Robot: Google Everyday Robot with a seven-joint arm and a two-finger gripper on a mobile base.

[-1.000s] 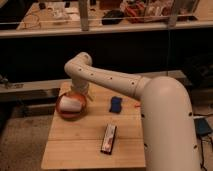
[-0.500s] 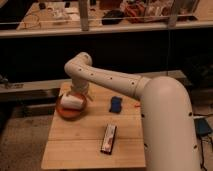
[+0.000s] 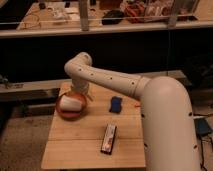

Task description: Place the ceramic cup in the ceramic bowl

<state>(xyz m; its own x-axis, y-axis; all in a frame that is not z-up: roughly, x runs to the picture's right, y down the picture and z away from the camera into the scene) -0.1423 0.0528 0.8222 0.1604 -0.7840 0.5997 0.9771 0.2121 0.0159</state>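
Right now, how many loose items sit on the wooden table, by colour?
White: 1, the ceramic cup, lying in the bowl
Orange-brown: 1, the ceramic bowl
Blue: 1, small blue object
Dark: 1, flat dark packet
Total: 4
The pincer is above the bowl's far rim.

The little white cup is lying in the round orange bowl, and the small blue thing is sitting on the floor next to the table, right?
Not quite. The small plain white ceramic cup does lie in the round glossy orange-brown bowl, under the gripper. But the small blue object sits on the wooden table, not the floor, as the camera view shows.
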